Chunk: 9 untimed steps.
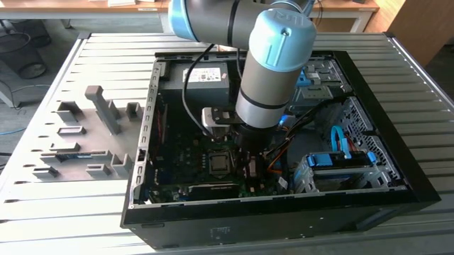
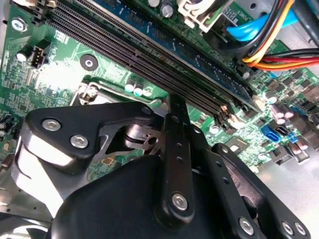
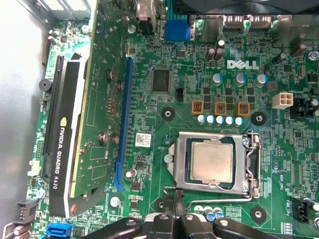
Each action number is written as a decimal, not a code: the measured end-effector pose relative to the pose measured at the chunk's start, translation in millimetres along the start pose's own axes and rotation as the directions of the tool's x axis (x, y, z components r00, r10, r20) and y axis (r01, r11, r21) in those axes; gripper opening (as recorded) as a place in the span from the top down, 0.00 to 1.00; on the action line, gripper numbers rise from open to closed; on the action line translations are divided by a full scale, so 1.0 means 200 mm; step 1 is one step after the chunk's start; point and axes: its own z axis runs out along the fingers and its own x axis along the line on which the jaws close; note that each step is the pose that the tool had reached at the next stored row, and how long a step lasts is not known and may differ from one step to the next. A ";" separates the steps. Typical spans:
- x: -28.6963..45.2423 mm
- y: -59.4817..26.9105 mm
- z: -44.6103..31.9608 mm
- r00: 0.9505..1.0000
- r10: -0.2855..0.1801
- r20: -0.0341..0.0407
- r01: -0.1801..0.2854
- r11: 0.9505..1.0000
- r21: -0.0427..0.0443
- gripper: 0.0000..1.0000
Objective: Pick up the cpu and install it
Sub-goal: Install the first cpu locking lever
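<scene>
The cpu (image 3: 213, 162), a small square chip with a silver-grey top, lies flat in the motherboard socket (image 3: 249, 164) with the metal frame around it. In the exterior view the socket (image 1: 220, 162) shows as a dark square inside the open computer case. My gripper (image 3: 178, 200) hangs just beside the socket's edge, apart from the chip, with its dark fingers (image 2: 174, 107) brought together and nothing between them. The arm's wrist (image 1: 250, 139) reaches down into the case right of the socket.
A graphics card (image 3: 75, 134) stands upright in its slot on one side of the socket. Black memory slots (image 2: 149, 64) and bundled coloured cables (image 2: 271, 37) lie on the other side. The case wall (image 1: 145, 143) and a blue drive cage (image 1: 341, 164) hem in the arm. A grey parts tray (image 1: 85, 138) sits outside.
</scene>
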 end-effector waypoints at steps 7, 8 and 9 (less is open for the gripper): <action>-0.003 0.031 0.004 1.000 0.000 0.002 0.000 1.000 0.006 0.90; -0.003 0.036 0.005 1.000 0.000 0.002 0.000 1.000 0.007 0.90; -0.003 0.039 0.005 1.000 0.000 0.003 0.000 1.000 0.008 0.90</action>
